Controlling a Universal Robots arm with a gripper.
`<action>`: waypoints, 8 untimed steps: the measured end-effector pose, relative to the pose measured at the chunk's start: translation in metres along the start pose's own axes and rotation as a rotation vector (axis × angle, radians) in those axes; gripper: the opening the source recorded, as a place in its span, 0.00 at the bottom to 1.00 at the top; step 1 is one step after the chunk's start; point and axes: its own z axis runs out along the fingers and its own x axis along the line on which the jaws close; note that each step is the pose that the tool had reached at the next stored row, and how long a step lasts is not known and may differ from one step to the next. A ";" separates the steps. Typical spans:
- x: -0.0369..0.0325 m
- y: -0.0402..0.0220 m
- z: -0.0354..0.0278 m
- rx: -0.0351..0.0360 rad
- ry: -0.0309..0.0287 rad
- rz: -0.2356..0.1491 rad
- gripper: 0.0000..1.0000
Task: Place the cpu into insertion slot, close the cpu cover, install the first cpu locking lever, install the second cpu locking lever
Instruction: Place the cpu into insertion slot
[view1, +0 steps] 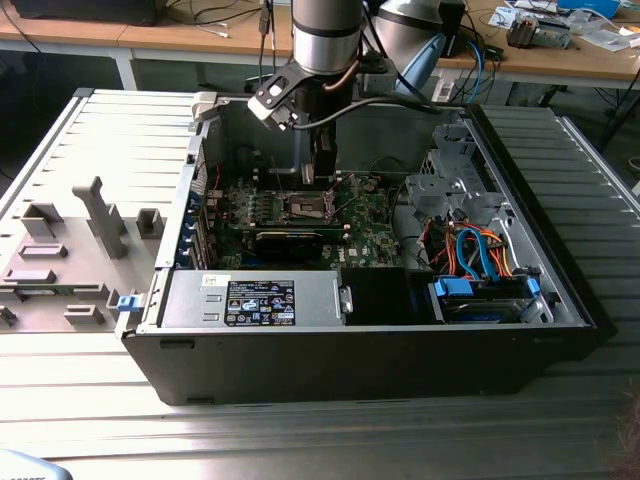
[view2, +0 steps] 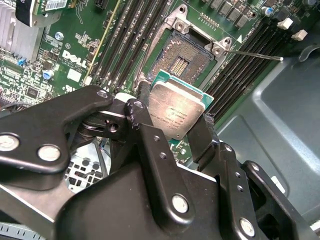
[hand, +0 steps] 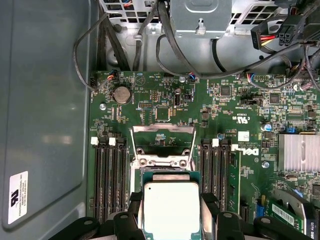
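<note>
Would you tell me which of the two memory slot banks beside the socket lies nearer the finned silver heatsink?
The bank with the heatsink beyond it; the other bank, across the held cpu, runs along the board's edge by the case wall.

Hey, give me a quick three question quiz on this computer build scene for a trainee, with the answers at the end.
1. True or false: the cpu already lies in the socket.
2. What is the gripper shut on? A) a screwdriver B) the cpu C) a memory stick
3. Fill the gap: the blue and orange cables lie toward the exterior view's ____.
Key: 1 false, the cpu is in the gripper and the socket is empty. 2 B. 3 right.
</note>
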 end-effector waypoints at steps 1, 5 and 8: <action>0.0000 0.0000 0.0004 0.0000 -0.0001 0.000 0.55; 0.0000 0.0000 0.0015 0.0000 0.0000 0.000 0.55; -0.0001 -0.0001 0.0028 0.0000 -0.0001 0.000 0.55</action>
